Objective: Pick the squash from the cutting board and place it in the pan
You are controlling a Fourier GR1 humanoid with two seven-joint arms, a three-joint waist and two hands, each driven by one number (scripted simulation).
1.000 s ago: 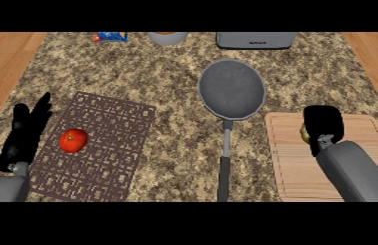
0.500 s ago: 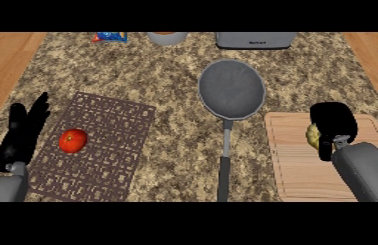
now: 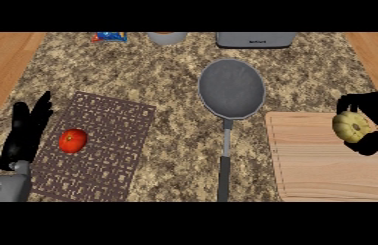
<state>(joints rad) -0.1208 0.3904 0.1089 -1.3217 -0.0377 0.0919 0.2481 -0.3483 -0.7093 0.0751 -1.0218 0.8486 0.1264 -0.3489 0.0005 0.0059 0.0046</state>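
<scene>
The pale yellow squash shows at the right edge of the head view, over the right end of the wooden cutting board. My right hand curls round it, black fingers above and below it, and is partly cut off by the view's edge. The dark grey pan lies on the counter left of the board, with nothing in it; its long handle points toward me. My left hand rests open at the far left, fingers up.
A brown patterned mat at the left carries a red tomato. Along the back edge stand a blue packet, a grey cup and a grey appliance. Wooden floor shows beyond both counter ends.
My right hand has shifted right toward the view's edge, its forearm leaving the view, and the squash now shows plainly within its fingers. The left hand has barely moved.
</scene>
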